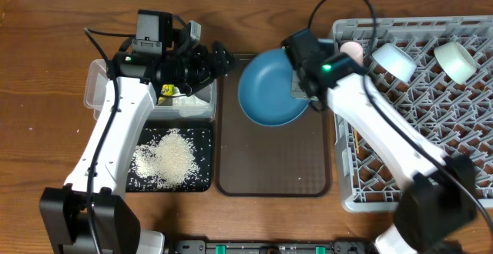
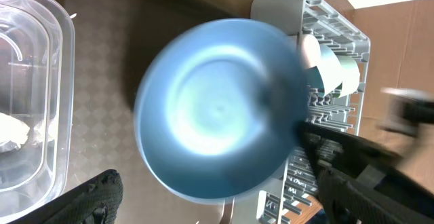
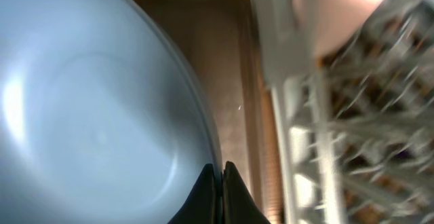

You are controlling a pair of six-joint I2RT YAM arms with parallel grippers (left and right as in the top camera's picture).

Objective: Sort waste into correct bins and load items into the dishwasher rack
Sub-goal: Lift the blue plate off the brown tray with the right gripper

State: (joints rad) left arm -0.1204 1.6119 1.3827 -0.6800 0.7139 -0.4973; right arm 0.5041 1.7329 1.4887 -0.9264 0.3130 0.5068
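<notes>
Overhead: R gripper [image 3: 220, 176] sits at the plate's [image 1: 268, 92] right rim, upper centre of frame. The plate overlaps the top end of the brown tray [image 1: 269, 162], just left of the rack [image 1: 431, 108]. R wrist view shows the fingertips pressed together right at the rim, so I read it as pinched on the plate edge. L wrist view has the plate blurred with a shadow under it; prob tilted or just off the tray, can't say for sure.

L gripper [image 1: 225, 58] hangs upper left, jaws wide apart and holding nothing, between the tub [image 1: 98, 85] and the plate.

Waste looks sorted: napkin [image 1: 192, 104] and wrapper [image 1: 167, 91] in the tub, rice [image 1: 171, 155] piled in the black tray [image 1: 202, 178] at lower left. The cup [image 1: 352, 51], blue bowl [image 1: 393, 60] and mint bowl [image 1: 456, 61] are in the rack along its top edge.

Step in hand, as I judge it: loading the plate, the last item. Next move needs a lift high enough to clear the rack wall, then a carry toward frame right and a set-down on edge between pegs in a free row below the cup and bowls. It's a thin rim pinch on a wide plate, so it may swing or slip; go slow and keep the L arm clear.
</notes>
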